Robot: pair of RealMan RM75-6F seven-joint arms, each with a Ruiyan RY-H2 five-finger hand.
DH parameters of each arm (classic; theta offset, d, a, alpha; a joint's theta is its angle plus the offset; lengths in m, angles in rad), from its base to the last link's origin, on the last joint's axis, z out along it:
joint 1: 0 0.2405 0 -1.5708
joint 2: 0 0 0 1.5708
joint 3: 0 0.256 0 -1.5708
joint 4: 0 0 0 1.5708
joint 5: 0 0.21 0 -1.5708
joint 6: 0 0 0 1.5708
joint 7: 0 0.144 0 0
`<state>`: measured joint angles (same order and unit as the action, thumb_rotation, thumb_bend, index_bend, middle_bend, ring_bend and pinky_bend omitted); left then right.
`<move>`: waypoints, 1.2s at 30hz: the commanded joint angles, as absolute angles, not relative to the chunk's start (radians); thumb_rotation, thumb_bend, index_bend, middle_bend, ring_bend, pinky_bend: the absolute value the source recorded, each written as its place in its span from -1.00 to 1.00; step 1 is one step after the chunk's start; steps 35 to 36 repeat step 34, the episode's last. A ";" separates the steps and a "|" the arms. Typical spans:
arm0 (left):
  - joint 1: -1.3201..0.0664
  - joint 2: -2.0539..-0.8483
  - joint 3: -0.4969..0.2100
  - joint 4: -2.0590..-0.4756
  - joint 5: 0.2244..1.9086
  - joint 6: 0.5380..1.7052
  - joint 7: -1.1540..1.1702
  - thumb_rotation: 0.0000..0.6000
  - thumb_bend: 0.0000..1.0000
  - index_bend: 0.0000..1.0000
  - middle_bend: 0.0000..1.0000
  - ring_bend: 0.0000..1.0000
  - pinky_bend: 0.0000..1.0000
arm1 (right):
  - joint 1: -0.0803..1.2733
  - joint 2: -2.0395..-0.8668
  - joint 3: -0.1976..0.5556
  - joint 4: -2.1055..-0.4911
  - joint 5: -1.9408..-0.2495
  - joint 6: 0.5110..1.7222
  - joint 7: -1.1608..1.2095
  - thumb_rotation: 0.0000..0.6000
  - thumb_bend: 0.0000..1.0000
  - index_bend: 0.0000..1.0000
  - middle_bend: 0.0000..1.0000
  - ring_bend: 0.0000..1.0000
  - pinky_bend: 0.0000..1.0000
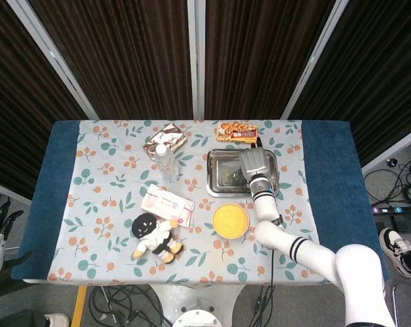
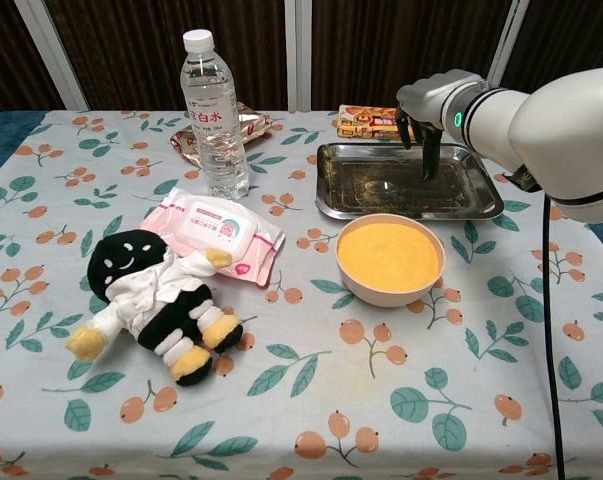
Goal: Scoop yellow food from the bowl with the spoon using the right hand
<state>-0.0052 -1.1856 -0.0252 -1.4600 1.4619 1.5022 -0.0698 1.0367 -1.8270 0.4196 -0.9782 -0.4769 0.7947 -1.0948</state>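
Right hand (image 2: 428, 112) above metal tray (image 2: 476, 205), fingers pointing down, grip unclear, bowl (image 2: 390, 258) of yellow food just before tray.

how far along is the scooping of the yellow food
The scooping looks all but over; the yellow food lies level in the bowl. The right hand hangs fingers-down over the metal tray, where the spoon seems to be; whether it grips the spoon is unclear. At most letting go and drawing the hand back remain.
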 commanded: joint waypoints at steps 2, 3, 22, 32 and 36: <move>-0.007 -1.185 -0.028 -1.456 1.466 1.505 -0.077 1.00 -1.00 -0.56 -0.78 -0.82 -0.77 | 0.974 -1.694 0.412 -1.148 -0.511 0.848 -1.004 1.00 -0.84 -0.16 -0.30 -0.66 -1.00; -0.010 -1.184 -0.029 -1.455 1.467 1.502 -0.080 1.00 -1.00 -0.56 -0.78 -0.82 -0.77 | 0.945 -1.647 0.402 -1.209 -0.538 0.868 -0.974 1.00 -0.79 -0.16 -0.30 -0.65 -1.00; -0.065 -1.181 -0.048 -1.476 1.474 1.454 -0.048 1.00 -1.00 -0.56 -0.78 -0.82 -0.77 | 0.317 -1.122 0.077 -1.714 -1.358 1.315 -0.142 1.00 -0.54 -0.60 -0.64 -0.95 -1.00; -0.078 -1.191 -0.059 -1.511 1.475 1.467 0.018 1.00 -1.00 -0.56 -0.78 -0.82 -0.77 | 0.136 -1.132 -0.012 -1.628 -1.529 1.550 0.088 1.00 -0.54 -0.63 -0.64 -1.00 -1.00; -0.080 -1.194 -0.060 -1.517 1.474 1.469 0.028 1.00 -1.00 -0.56 -0.78 -0.82 -0.77 | 0.121 -1.132 -0.012 -1.627 -1.540 1.571 0.106 1.00 -0.54 -0.63 -0.64 -1.00 -1.00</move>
